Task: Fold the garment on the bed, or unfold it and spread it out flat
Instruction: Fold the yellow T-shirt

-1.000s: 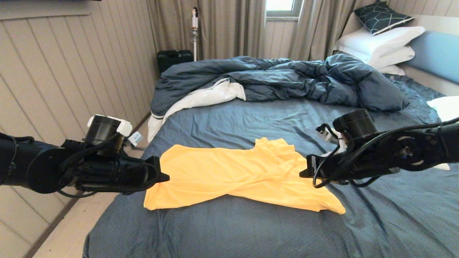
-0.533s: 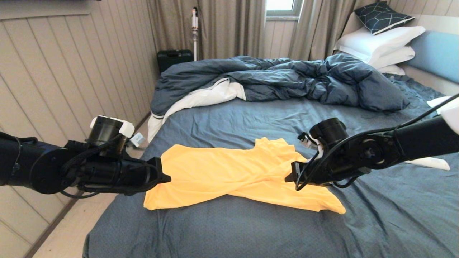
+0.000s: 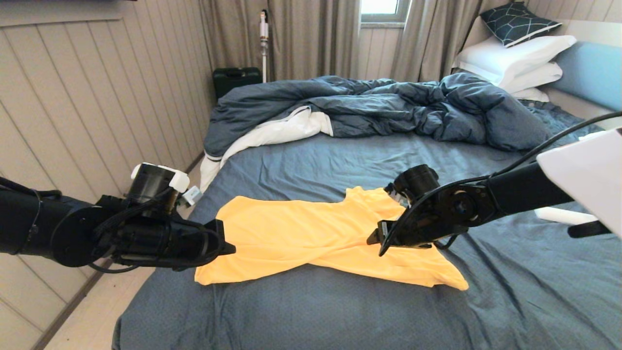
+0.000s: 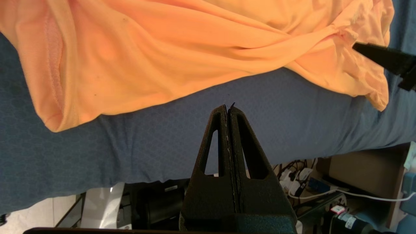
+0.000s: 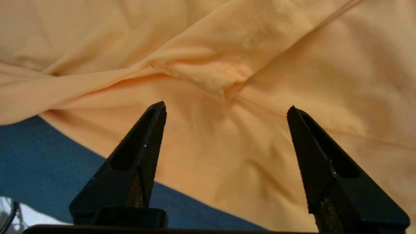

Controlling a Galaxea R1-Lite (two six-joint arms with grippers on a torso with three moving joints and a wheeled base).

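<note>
Right gripper [image 3: 378, 241]: head view; jaws spread, empty, poised low over the right half of the garment [image 3: 311, 238], tips pointing toward its twisted middle; forearm reaching in from the right, sloping down across the bed [image 3: 316, 160]. Left gripper [image 3: 228, 248]: same view; fingers pressed together, holding nothing, level at the garment's left edge; arm extended from the left, roughly horizontal. The duvet [image 3: 388, 107] lies heaped well beyond both grippers, apart from the garment.

Left wrist view: left gripper [image 4: 228, 109] closed tip to tip over bare sheet; garment [image 4: 169, 48] just ahead of the tips, not touched; a dark fingertip of the right gripper [image 4: 386, 58] enters at the far edge.

Right wrist view: right gripper [image 5: 226, 110] wide apart; a bunched fold of the garment [image 5: 224, 68] sits just ahead, between the jaw lines.

Risk, as judged: the fabric is thin and layered; closing here may pinch both layers or the sheet beneath, so the twist tightens instead of opening; the shut left gripper gives no anchor, so a pull could drag the whole garment.
</note>
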